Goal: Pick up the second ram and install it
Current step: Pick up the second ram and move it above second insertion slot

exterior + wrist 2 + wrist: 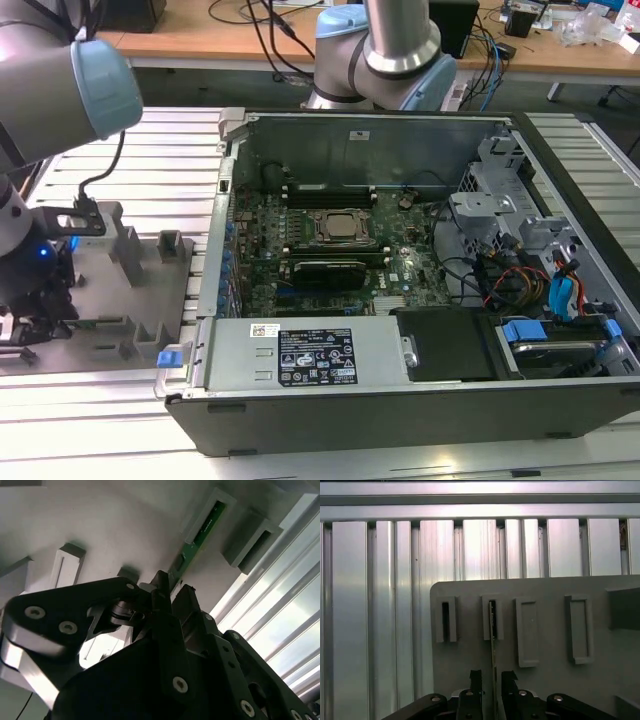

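**A:** In the first wrist view, what is the gripper doing?

**B:** Its jaws stand apart and hold nothing. The second ram stands on edge in a slot of the grey holder. Its near end reaches in between the two fingers, with a sliver of gap on each side.

**A:** And the second wrist view?

**B:** It agrees. The green stick runs from its slot into the gap between the black fingers, flanked but not pinched as far as I can judge.

**A:** The exterior view?

**B:** The gripper hangs over the holder. The holder lies on the ribbed table at nine o'clock of the open computer case, on the exterior view's left. The motherboard lies inside the case.

**A:** How would you do the grasp well?

**B:** I'd centre it first, because the stick looks a touch nearer one finger. Both pads should meet the flat faces together, or the board may tip and bind in its slot. The grip should be firm and square, with the stick kept upright.
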Controlling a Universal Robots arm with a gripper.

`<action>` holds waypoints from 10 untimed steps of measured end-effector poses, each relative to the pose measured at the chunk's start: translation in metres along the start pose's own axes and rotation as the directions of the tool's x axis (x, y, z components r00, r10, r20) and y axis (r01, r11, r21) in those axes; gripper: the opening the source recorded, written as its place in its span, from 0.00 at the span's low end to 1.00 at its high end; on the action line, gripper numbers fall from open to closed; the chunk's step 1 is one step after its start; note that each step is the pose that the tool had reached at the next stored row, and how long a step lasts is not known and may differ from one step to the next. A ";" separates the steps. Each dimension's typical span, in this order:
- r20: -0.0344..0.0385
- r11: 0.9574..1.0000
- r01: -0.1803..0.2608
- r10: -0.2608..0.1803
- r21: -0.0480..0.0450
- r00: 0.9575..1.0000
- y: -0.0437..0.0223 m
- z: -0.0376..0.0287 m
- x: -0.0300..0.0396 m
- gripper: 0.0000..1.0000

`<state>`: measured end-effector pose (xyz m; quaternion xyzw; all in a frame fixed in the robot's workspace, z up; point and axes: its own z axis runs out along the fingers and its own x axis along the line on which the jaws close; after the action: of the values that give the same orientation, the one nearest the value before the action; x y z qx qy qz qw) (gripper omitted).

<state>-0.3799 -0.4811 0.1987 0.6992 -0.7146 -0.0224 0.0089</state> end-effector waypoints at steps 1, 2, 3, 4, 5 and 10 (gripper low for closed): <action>0.000 1.000 0.003 -0.003 0.000 1.000 -0.0001 0.0011 0.0000 0.30; 0.000 1.000 0.005 -0.005 0.000 1.000 0.0000 0.0015 0.0001 0.30; 0.000 1.000 0.005 -0.005 0.000 1.000 0.0000 0.0015 0.0001 0.30; 0.000 1.000 0.005 -0.005 0.000 1.000 -0.0001 0.0015 0.0000 0.30; 0.001 1.000 0.005 -0.005 0.000 1.000 -0.0001 0.0016 0.0000 0.30; 0.002 1.000 0.005 -0.005 0.000 1.000 -0.0001 0.0016 0.0000 0.14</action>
<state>-0.3799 -0.4811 0.1970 0.7009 -0.7128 -0.0230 0.0084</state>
